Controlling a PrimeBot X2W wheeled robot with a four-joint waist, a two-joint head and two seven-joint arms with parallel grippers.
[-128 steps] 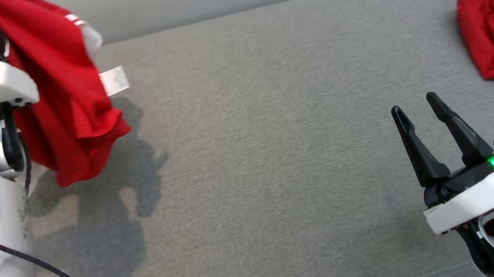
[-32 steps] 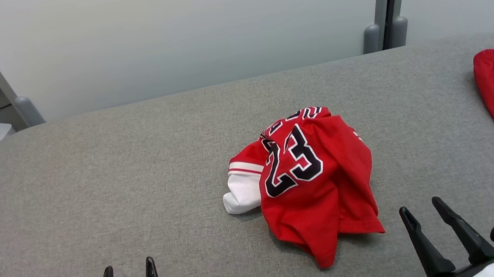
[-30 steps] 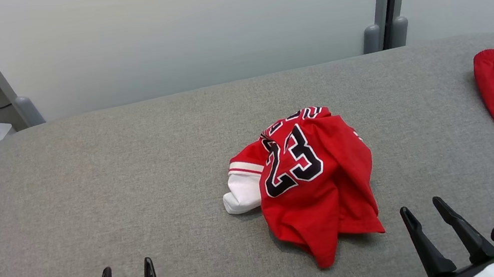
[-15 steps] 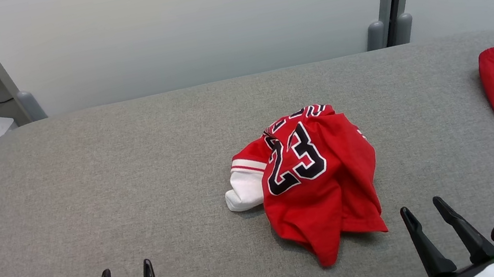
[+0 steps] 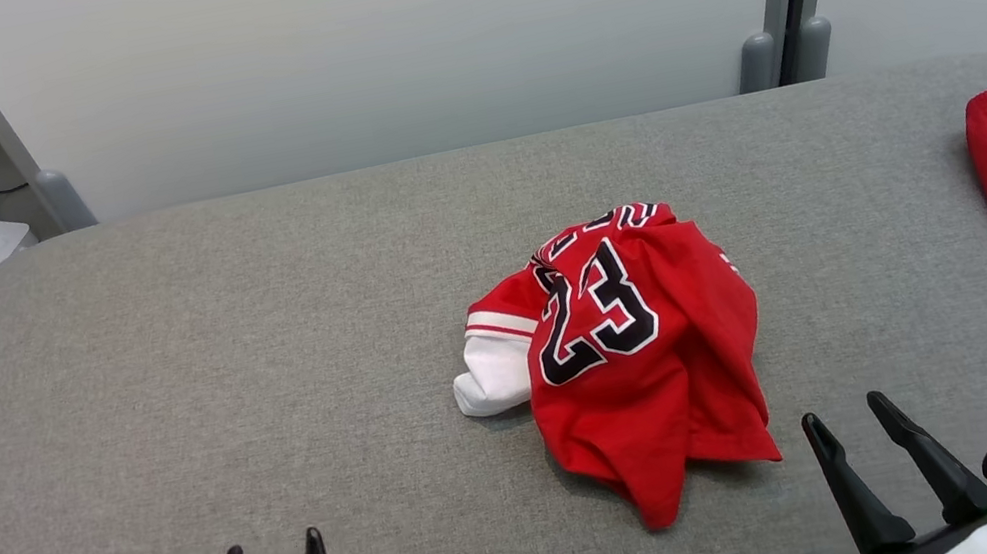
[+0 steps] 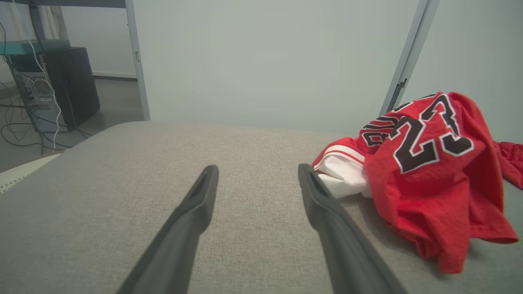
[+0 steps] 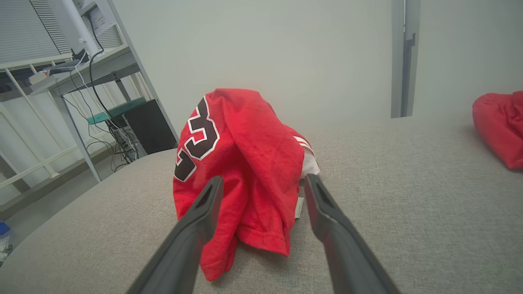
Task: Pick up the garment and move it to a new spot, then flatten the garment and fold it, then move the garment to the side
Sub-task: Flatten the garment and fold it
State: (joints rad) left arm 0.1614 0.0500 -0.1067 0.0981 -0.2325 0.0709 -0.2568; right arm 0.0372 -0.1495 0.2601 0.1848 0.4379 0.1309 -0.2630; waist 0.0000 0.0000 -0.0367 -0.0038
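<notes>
Lying crumpled at the centre of the worktop (image 5: 211, 347), no longer hanging from the left tool (image 5: 271, 543), the red 23 jersey (image 5: 639, 353) looks relocated; the left tool and right tool (image 5: 841, 406) wait released, empty, at the worktop's near edge, so flattening seems next.

Head view: looked down and forward from high over the worktop (image 5: 215, 367).
Left wrist view: sat low, skimming the worktop, shirt (image 6: 429, 183) off to its right.
Right wrist view: sat low, close behind the shirt.
Shared: shirt, worktop, back wall (image 5: 371, 45).

Left pincer (image 5: 272, 541) and right pincer (image 5: 840, 407) gape empty, seemingly hovering low.
</notes>
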